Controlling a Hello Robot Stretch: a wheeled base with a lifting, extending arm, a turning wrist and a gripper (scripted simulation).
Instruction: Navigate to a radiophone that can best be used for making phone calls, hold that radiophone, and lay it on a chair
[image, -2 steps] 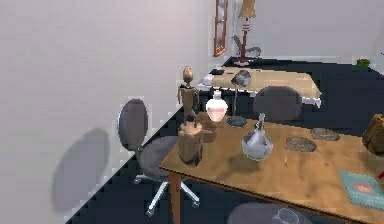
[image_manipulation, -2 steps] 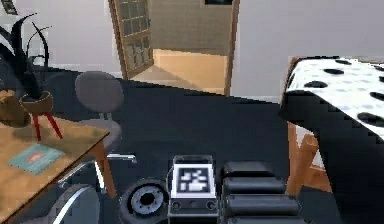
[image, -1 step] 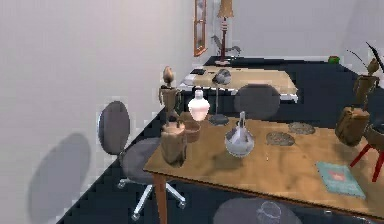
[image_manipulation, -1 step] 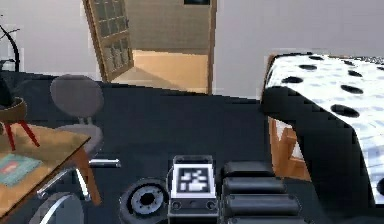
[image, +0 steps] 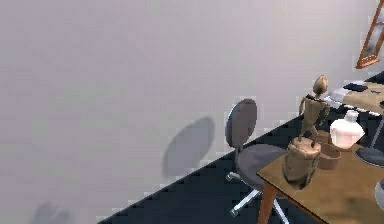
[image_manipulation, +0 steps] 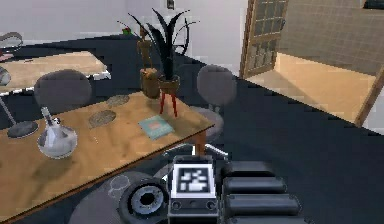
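1. The tool (image_manipulation: 146, 199) sits low in the arm side view, by the near edge of the surface (image_manipulation: 110, 148). Its grip state and any load cannot be told.
2. A small flat teal item (image_manipulation: 155, 126) lies on the surface near a potted plant (image_manipulation: 161, 80). It is too small to confirm as the radiophone.
3. A grey chair (image: 245, 128) stands at the surface's end, near the wall (image: 100, 80).

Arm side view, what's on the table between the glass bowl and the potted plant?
In the arm side view, two grey discs lie on the table between bowl and plant.
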